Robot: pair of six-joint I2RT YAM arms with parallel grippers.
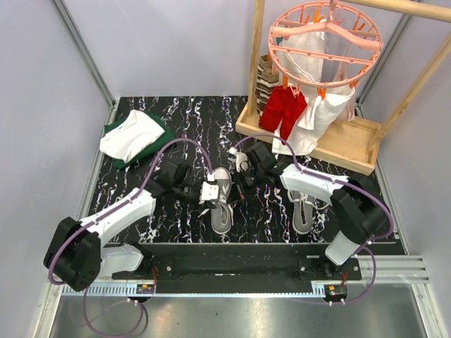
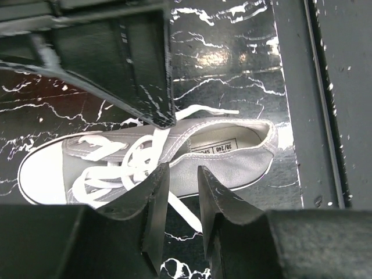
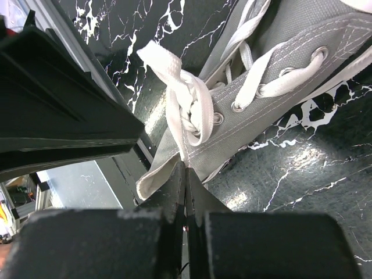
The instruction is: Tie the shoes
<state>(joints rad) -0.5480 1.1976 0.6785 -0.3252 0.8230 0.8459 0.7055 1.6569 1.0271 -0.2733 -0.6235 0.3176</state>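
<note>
Evidently little is finished: on the middle sneaker [image 1: 221, 204] the white laces [image 3: 186, 113] are twisted into a first crossing, but no bow is seen. Two sneakers are counted; the second sneaker [image 1: 303, 215], set at 3 o'clock of the first, is judged not yet tied. Two grippers are counted: the left gripper [image 2: 183, 174] is held narrowly parted above the laces, the right gripper [image 3: 185, 174] is pressed closed beside them, and whether a lace is pinched cannot be told.
</note>
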